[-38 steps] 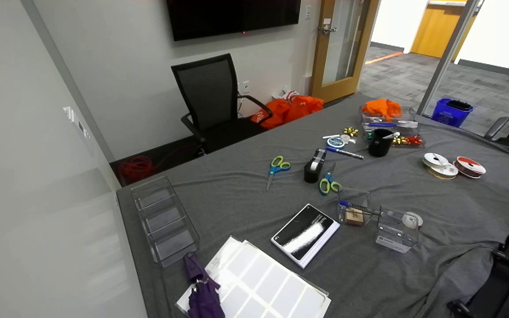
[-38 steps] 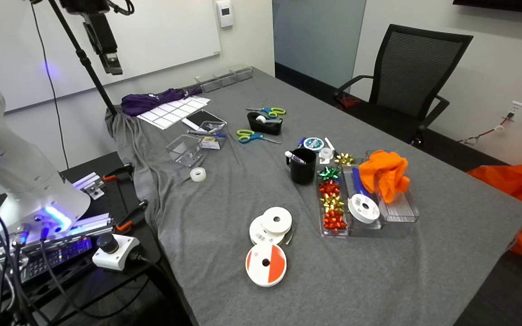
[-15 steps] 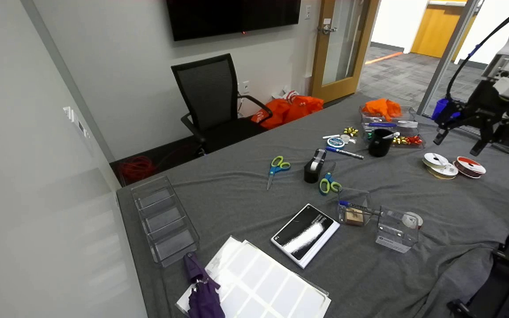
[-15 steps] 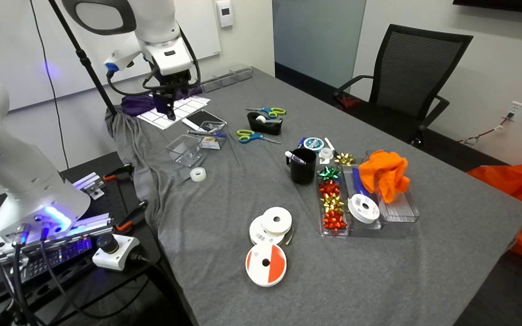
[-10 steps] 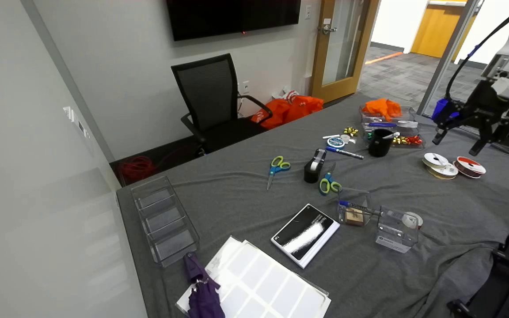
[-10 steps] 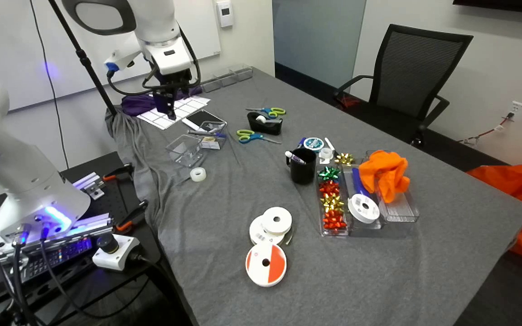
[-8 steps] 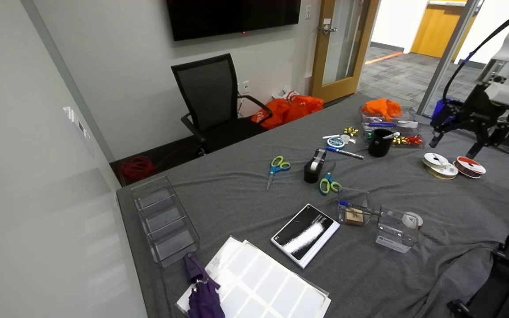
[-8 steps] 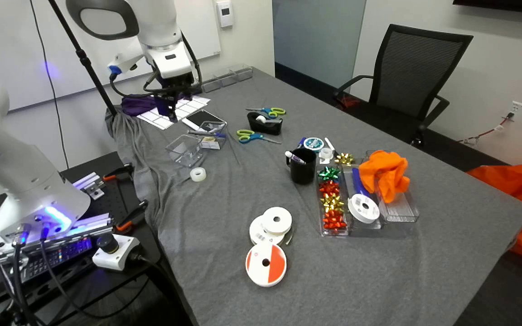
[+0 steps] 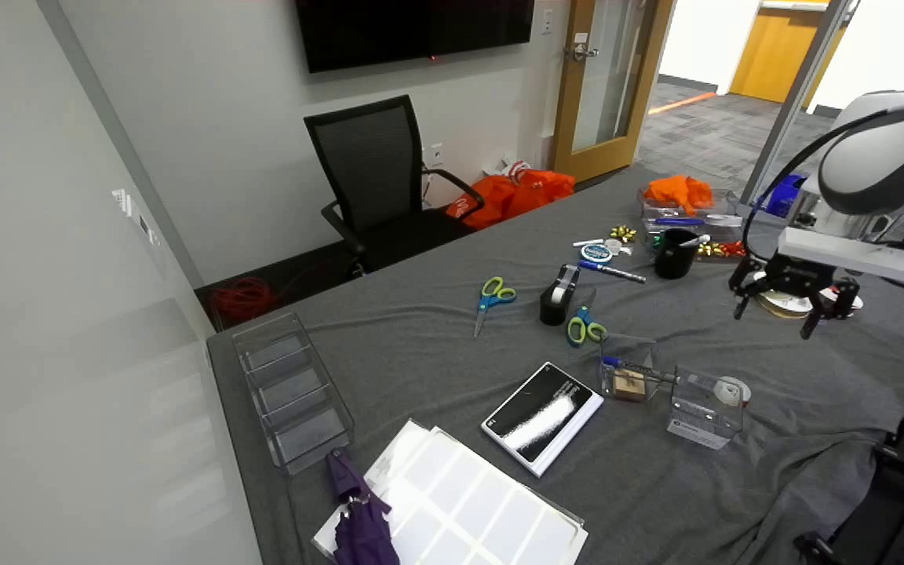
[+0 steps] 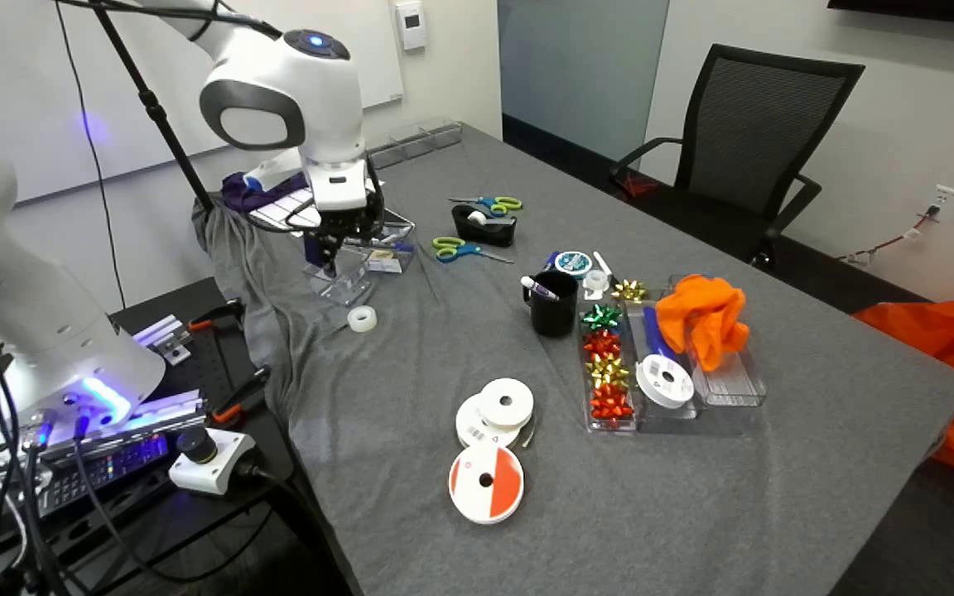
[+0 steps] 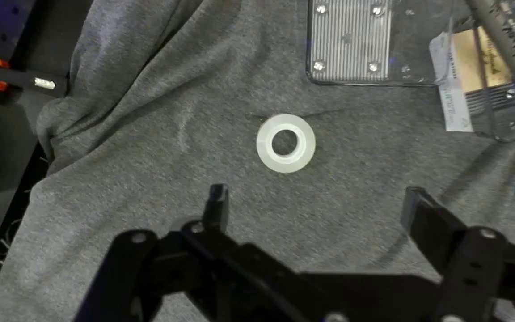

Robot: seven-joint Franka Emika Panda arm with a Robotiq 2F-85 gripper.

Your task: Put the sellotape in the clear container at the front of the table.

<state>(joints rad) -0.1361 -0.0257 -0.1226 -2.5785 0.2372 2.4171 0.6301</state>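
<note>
Across the wrist view's lower half, the black two-fingered gripper [image 11: 315, 195], spread and empty, is now descending closer to the white ring-shaped tape roll [image 11: 286, 165] lying mid-frame, presumably starting pick-up of that roll.

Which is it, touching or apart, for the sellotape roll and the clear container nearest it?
Apart. The wrist view shows a strip of grey cloth between the sellotape roll and the near edge of the clear container.
</note>
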